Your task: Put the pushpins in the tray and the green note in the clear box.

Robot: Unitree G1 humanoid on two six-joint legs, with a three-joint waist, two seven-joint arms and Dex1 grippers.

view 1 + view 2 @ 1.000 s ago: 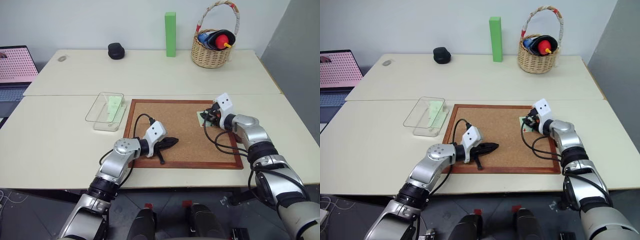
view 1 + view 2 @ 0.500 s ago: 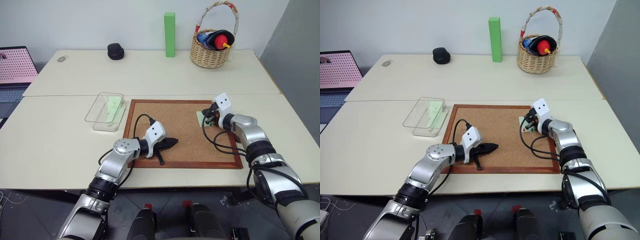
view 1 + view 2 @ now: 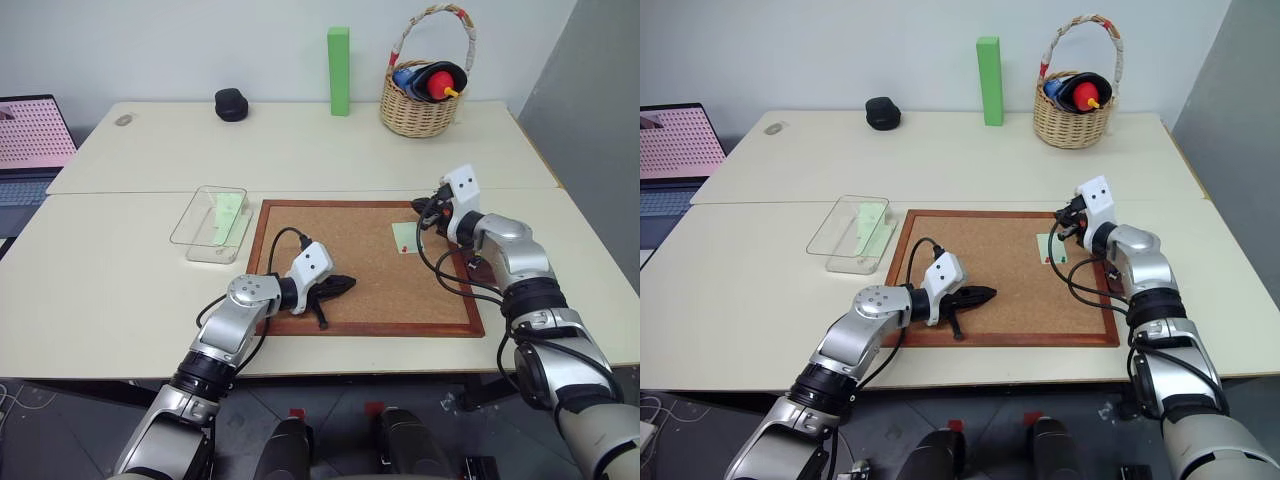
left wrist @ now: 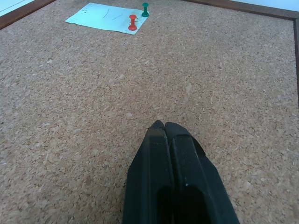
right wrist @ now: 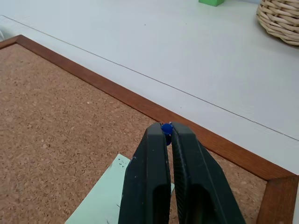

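**Blue pin pinched, two more in the note**

Blue plastic shows between the tips of my right gripper (image 5: 167,128): the fingers are clamped on a blue pushpin (image 5: 166,127), held just above the far right corner of the corkboard (image 3: 330,290). I read that as a pin pulled free and ready to carry off.

Directly under that hand lies the green note (image 3: 405,237), flat on the cork near the board's right edge. A red pushpin (image 4: 132,22) and a green pushpin (image 4: 145,9) stand in it along one edge, pinning it down, so I judge the note cannot go anywhere until both are out.

My left gripper (image 4: 161,125) has its fingers pressed together on nothing, tips resting low over bare cork near the board's near left corner, apparently parked out of the way.

Beyond the board's left edge sits the clear box (image 3: 209,222) on the table, with a pale green slip (image 3: 229,213) already inside. I cannot make out the tray for certain. A wicker basket (image 3: 422,100) and a green block (image 3: 340,70) stand along the table's far edge.
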